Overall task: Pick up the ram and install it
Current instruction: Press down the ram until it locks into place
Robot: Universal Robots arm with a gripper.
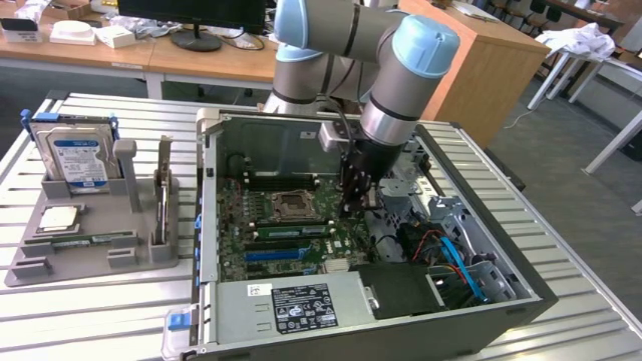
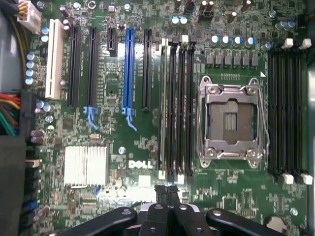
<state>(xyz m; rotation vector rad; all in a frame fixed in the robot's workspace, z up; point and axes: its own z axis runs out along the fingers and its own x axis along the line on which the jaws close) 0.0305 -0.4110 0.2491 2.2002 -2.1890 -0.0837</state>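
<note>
- On the motherboard (image 2: 123, 147), beside the empty CPU socket (image 2: 231, 120), white "DELL" lettering is readable.
- The arm reaches steeply down into the open computer case (image 1: 522, 289); the gripper (image 2: 167, 189) hangs just above the board, fingers closed together, holding nothing.
- The ram (image 1: 86, 241) stands on edge in the grey holder tray (image 1: 60, 271) outside the case, at the exterior view's left, below the hard drive (image 1: 75, 154).
- Memory slots (image 2: 177, 108) next to the socket stand unobstructed, except one that already holds another ram stick.
</note>
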